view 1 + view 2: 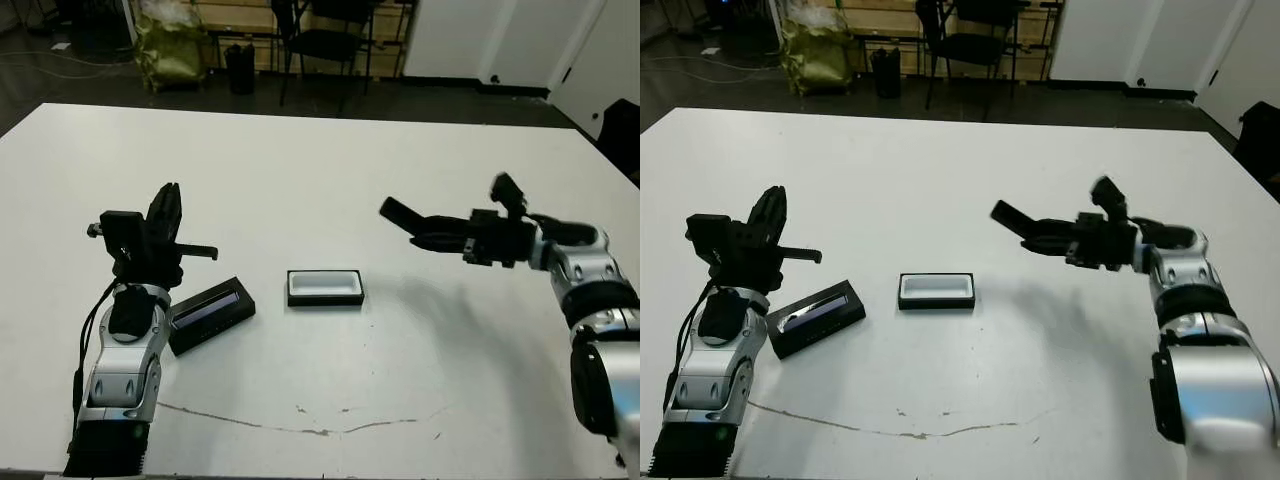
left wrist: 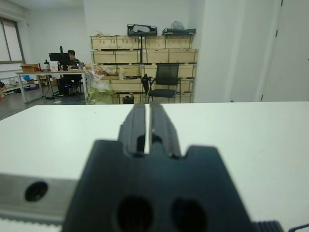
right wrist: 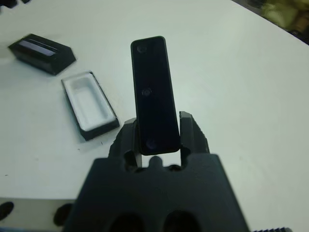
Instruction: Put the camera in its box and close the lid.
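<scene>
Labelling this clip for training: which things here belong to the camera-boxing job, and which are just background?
Job:
- camera, held in the right claw
- box, open, white lining showing
- lid, on the table beside the left arm

Background:
- chair
- yellow-green bag
- person at a far desk

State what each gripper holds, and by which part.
The right gripper holds the camera by one end, clamped between its fingers, the rest sticking out. The left gripper is shut on nothing.

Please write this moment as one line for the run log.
right gripper: holds camera above table | box: open, empty | lid: on table, left of box | left gripper: shut, empty
</scene>
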Controlling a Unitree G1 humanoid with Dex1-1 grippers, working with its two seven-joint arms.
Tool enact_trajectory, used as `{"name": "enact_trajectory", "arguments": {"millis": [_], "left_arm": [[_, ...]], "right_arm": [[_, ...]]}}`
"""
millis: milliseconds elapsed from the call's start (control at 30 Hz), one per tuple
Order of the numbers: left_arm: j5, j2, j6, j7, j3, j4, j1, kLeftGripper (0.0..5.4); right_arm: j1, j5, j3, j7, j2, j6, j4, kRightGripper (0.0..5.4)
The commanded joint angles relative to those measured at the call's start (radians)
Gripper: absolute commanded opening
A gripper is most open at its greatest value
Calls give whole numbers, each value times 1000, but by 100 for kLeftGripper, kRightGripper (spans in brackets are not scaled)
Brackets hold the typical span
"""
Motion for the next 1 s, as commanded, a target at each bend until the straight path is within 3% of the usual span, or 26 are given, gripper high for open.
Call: {"name": "enact_trajectory", "arguments": {"millis": [33, 267, 367, 667, 1000], "left_arm": [[1, 2, -1, -8, 2, 16, -2, 0], [9, 3, 13, 0, -2, 8, -3, 0], [3, 5, 0, -11, -1, 18, -4, 0], [7, 1, -8, -10, -3, 27, -6, 0], [7, 0, 5, -11, -10, 21, -2, 0]], "right_arm": [[-24, -41, 44, 39, 23, -37, -20, 67], [-46, -69, 98, 89, 57, -43, -61, 67], [-64, -65, 100, 138, 86, 5, -33, 67], [-87, -130, 176, 147, 127, -37, -68, 67], [-143, -180, 238, 216, 178, -38, 20, 67]]}}
